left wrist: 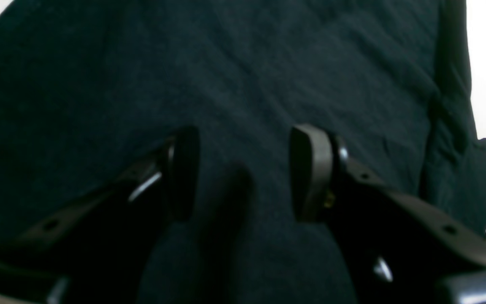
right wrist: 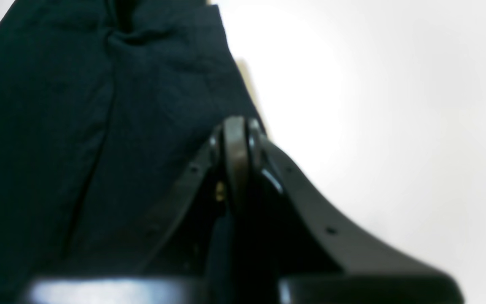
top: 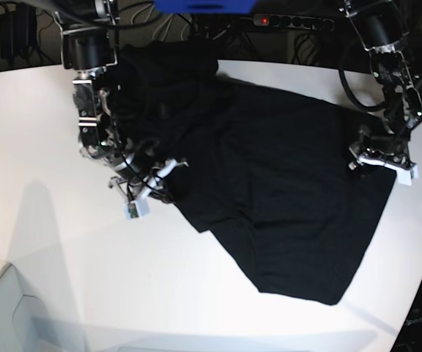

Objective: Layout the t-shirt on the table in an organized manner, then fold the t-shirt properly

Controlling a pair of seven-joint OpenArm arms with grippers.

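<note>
1. Your right gripper (right wrist: 236,164) has its jaws pressed flat together, pads meeting w/ no gap; whether anything's pinched between them can't be told.
2. Right arm drops from the top of the base view, on its left side, wrist bent low, gripper angled down & inward.
3. Your left gripper (left wrist: 243,173) has jaws apart, pads facing each other across a clear gap.
4. Left arm comes down on base view's right, elbow bent, wrist low.

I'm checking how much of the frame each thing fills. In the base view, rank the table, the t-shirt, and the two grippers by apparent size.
1. table, the largest.
2. t-shirt.
3. right gripper and left gripper: both small and look alike, so I won't rank them.
</note>
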